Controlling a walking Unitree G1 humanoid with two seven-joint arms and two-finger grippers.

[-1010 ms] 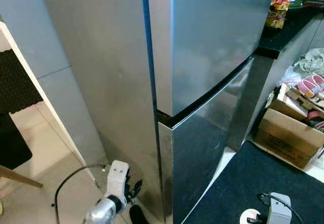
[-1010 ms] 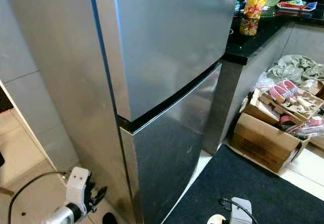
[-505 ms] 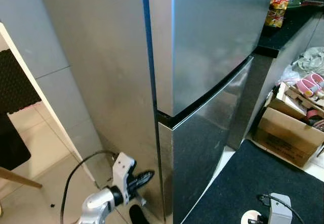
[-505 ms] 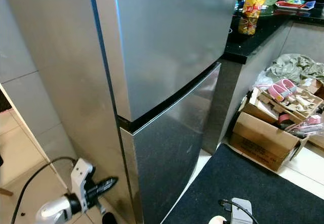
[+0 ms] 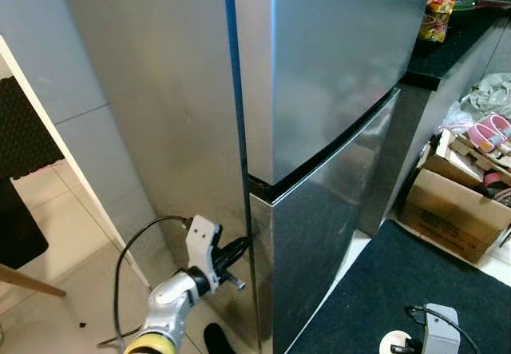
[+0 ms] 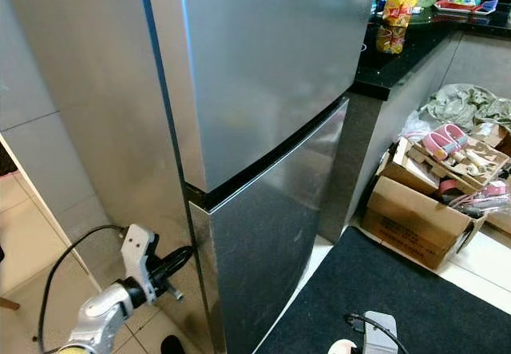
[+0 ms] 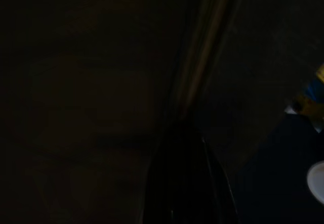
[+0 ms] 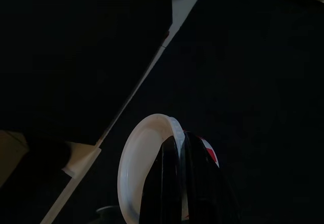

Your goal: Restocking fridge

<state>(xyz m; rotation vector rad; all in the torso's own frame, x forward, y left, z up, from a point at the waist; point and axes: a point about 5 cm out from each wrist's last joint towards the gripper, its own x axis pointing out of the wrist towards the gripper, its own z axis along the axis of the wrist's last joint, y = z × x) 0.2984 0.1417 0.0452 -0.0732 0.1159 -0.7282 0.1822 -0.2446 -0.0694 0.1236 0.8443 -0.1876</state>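
Note:
The silver fridge stands shut, with an upper door (image 5: 335,66) and a lower door (image 5: 319,234). My left gripper (image 5: 242,246) is low at the left edge of the lower door, its black fingers (image 6: 177,259) together and pointing into the seam between door and fridge side. The left wrist view is very dark; a black finger (image 7: 185,183) lies along that seam. My right gripper (image 8: 181,148) hangs low over the dark mat, shut on the rim of a white round tub (image 8: 139,168) with a red label, also seen as a white tub (image 5: 393,344).
A dark mat (image 5: 399,290) lies before the fridge. To the right, a cardboard box (image 5: 455,214) holds slippers and clutter. A black counter (image 5: 463,42) carries a yellow snack bag (image 5: 437,6). A white partition edge (image 5: 48,130) stands at the left.
My left gripper has risen from near the floor and swung to the right, its fingers now at the lower door's left edge. The right arm has not moved.

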